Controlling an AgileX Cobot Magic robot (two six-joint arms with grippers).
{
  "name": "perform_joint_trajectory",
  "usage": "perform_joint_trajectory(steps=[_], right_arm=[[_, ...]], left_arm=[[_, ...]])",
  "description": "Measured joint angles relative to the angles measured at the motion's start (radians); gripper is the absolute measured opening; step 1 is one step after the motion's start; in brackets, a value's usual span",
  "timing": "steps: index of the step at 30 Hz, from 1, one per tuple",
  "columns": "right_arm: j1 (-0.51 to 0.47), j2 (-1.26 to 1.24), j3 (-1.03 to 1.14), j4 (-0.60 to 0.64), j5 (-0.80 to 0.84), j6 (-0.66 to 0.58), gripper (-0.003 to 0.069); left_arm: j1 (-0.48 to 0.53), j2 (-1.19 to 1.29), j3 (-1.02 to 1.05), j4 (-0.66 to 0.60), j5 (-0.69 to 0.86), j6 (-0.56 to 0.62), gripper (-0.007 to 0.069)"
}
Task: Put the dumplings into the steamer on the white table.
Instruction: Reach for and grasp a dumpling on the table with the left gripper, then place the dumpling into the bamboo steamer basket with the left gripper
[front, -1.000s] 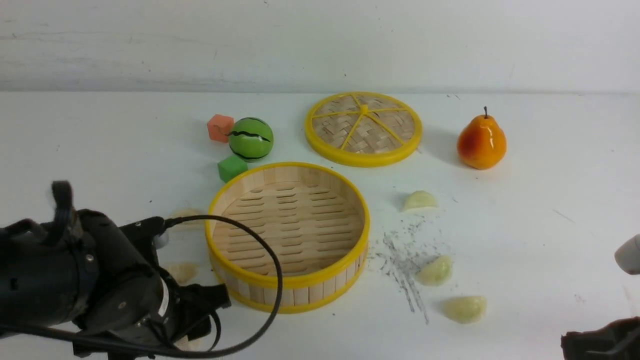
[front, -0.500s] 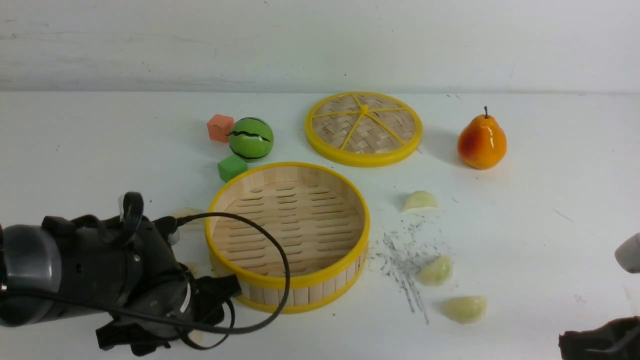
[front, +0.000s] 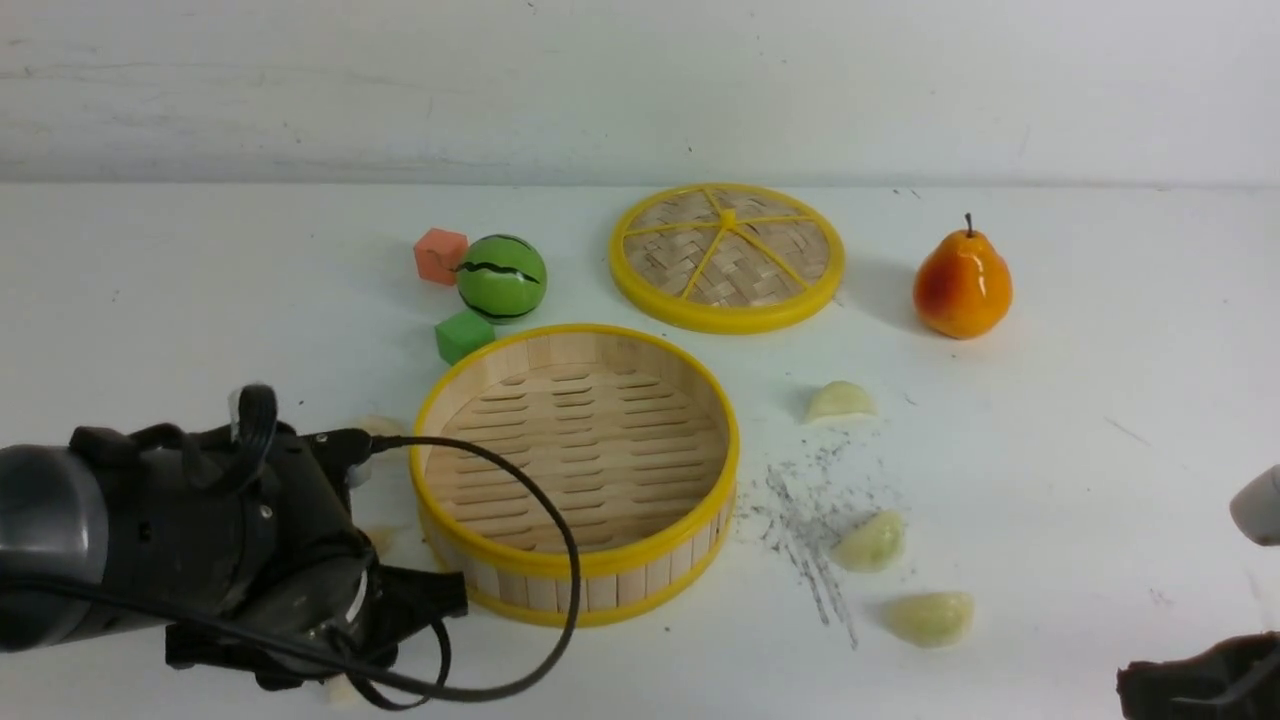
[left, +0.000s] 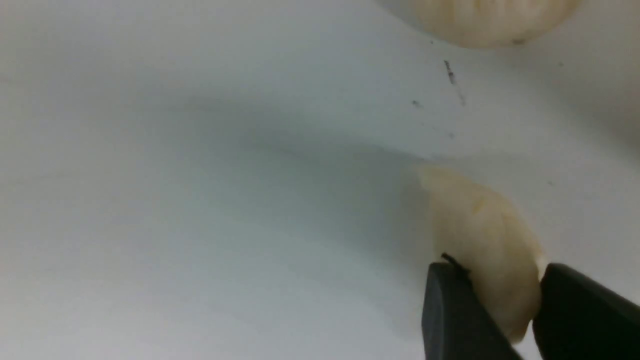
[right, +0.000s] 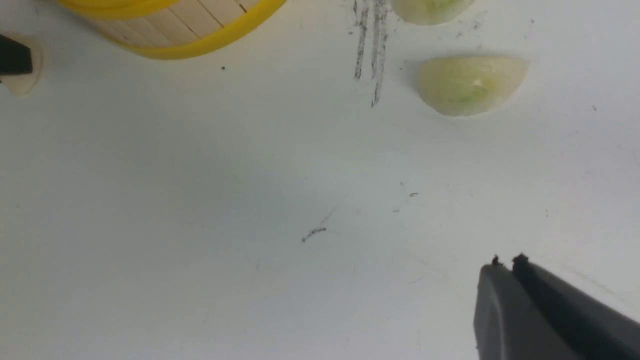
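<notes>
Low beside the near-left wall of the steamer (front: 600, 590), your left gripper (left: 492, 285) pinches one cream dumpling (left: 475, 220) down at the table (left: 200, 200), placed, I judge, for a short lift over the rim, while your right gripper (right: 506, 265) sits closed and empty.

One steamer (front: 575, 565), one lid (front: 727, 257), three green dumplings (front: 840, 400) (front: 870, 541) (front: 930, 618) out toward the right gripper (right: 507, 261), three cream dumplings (left: 480, 225) (left: 492, 22) (front: 383, 425) by the left gripper (left: 495, 270), two cubes (front: 440, 256) (front: 463, 335), one striped ball (front: 502, 277), one pear (front: 962, 285).
</notes>
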Motion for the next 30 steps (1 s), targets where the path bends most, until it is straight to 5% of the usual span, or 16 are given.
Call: perform_joint_trajectory(steps=[5, 11, 30], right_arm=[[0.000, 0.000, 0.000, 0.000, 0.000, 0.000, 0.0024], [0.000, 0.000, 0.000, 0.000, -0.006, 0.000, 0.0024], [0.000, 0.000, 0.000, 0.027, -0.007, -0.025, 0.0041]], left_arm=[[0.000, -0.100, -0.146, -0.202, 0.115, 0.319, 0.0204], [0.000, -0.086, -0.426, -0.381, 0.077, 0.594, 0.0204], [-0.004, 0.443, -0.803, -0.190, 0.159, 0.475, 0.0221]])
